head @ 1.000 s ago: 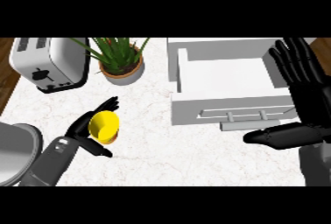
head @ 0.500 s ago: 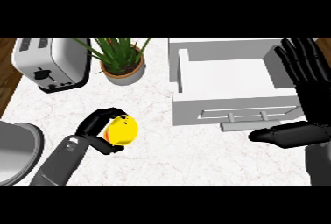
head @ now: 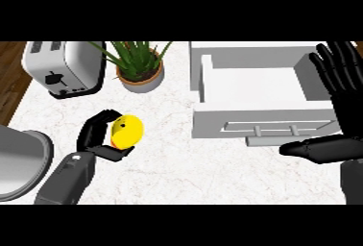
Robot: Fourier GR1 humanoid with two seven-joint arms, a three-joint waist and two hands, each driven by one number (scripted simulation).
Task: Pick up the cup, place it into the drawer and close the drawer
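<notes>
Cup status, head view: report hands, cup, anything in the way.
Left hand shut on yellow cup, left of the drawer. Right hand open, resting at drawer's right. Drawer open; path across the counter unobstructed.

On the white surface [head: 212,163] there is one yellow cup [head: 127,131] at near left, one toaster [head: 62,67] at far left, one potted plant [head: 139,69] beside it, one open drawer [head: 261,98] at far right, and two hands, left [head: 99,139] and right [head: 333,110].

No readable text or labels anywhere
</notes>
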